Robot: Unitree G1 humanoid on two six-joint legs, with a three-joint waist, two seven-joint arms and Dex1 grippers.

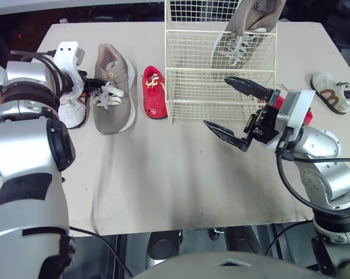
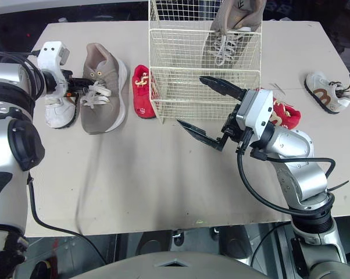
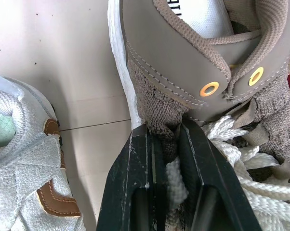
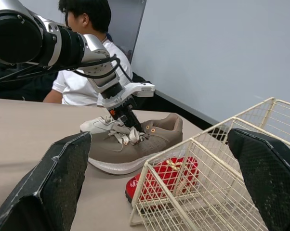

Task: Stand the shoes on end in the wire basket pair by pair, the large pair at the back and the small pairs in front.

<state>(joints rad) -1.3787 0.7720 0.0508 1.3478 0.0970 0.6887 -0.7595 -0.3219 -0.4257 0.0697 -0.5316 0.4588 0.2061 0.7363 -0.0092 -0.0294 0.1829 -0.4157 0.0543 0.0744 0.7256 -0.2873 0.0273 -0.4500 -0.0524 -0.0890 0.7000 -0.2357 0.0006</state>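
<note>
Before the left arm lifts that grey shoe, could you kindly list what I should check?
1. Left gripper shut on the grey shoe by its upper: ok.
2. White shoe beside it lies clear of the grip: ok.
3. Right gripper open, holding nothing: ok.
4. Matching shoe upright at the back of the wire basket: ok.
5. Grip firm enough to lift: cannot tell.

Both eye views look down from high over the tabletop (image 1: 163, 186), with the wire basket (image 1: 220, 71) at twelve o'clock. The left wrist view hugs the grey shoe (image 3: 183, 62); the right wrist view looks low across at both.
</note>
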